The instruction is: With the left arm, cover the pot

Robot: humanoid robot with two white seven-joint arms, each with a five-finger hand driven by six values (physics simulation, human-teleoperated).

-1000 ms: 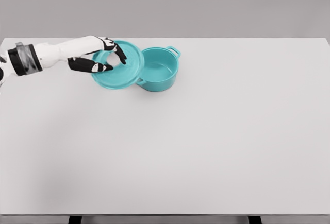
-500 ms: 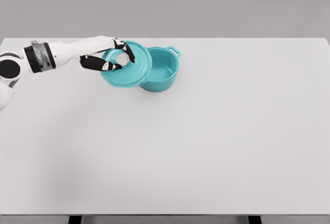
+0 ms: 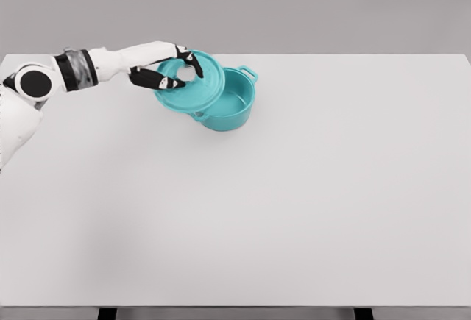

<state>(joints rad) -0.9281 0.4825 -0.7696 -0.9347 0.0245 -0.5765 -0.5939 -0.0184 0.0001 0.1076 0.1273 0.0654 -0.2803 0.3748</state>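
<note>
A teal pot (image 3: 234, 103) with two side handles stands uncovered on the white table (image 3: 294, 202), toward the back left. My left hand (image 3: 179, 73) is shut on the knob of the matching teal lid (image 3: 193, 87). The lid hangs tilted in the air and overlaps the pot's left rim. My left arm reaches in from the left edge. The pot's right half and its inside still show. No right arm shows in the head view.
My left hand has carried the lid to the right and slightly up, from beside the pot to over its left rim. The pot has stayed in place.
</note>
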